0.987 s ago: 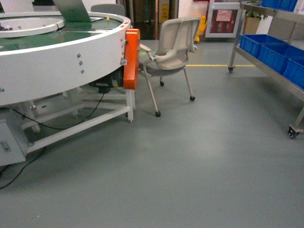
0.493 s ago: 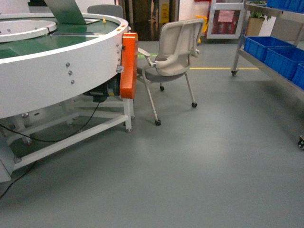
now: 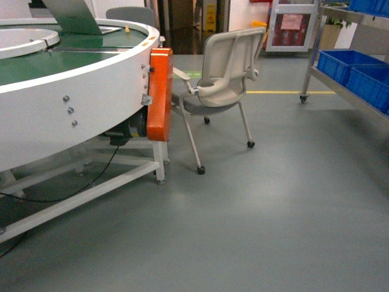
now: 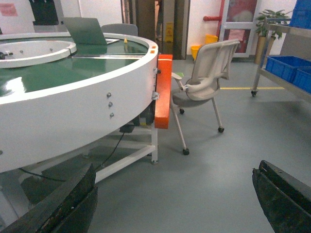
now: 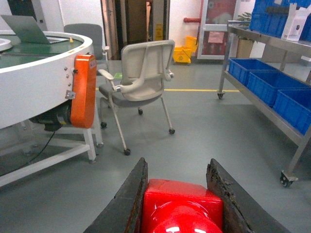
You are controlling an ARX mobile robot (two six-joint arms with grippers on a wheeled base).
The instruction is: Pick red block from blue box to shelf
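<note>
In the right wrist view the glossy red block (image 5: 182,206) sits clamped between the two dark fingers of my right gripper (image 5: 178,170), which is shut on it above the grey floor. My left gripper (image 4: 175,194) is open, its fingers (image 4: 73,204) wide apart with only floor between them. The stainless-steel shelf (image 5: 225,63) stands to the right, also seen in the head view as the shelf (image 3: 314,55) at the right edge. The blue boxes on it are in view. Neither gripper shows in the head view.
Dark blue crates (image 5: 262,80) fill the shelf's lower tier. A white round machine table (image 3: 73,103) with an orange guard (image 3: 160,94) fills the left. A grey chair (image 3: 222,79) on castors stands beside it. A yellow line (image 3: 273,92) crosses the floor behind.
The head view has shifted: the shelf has slid toward the right edge, its castor gone from view, while the table's orange guard and the chair sit lower in the frame.
</note>
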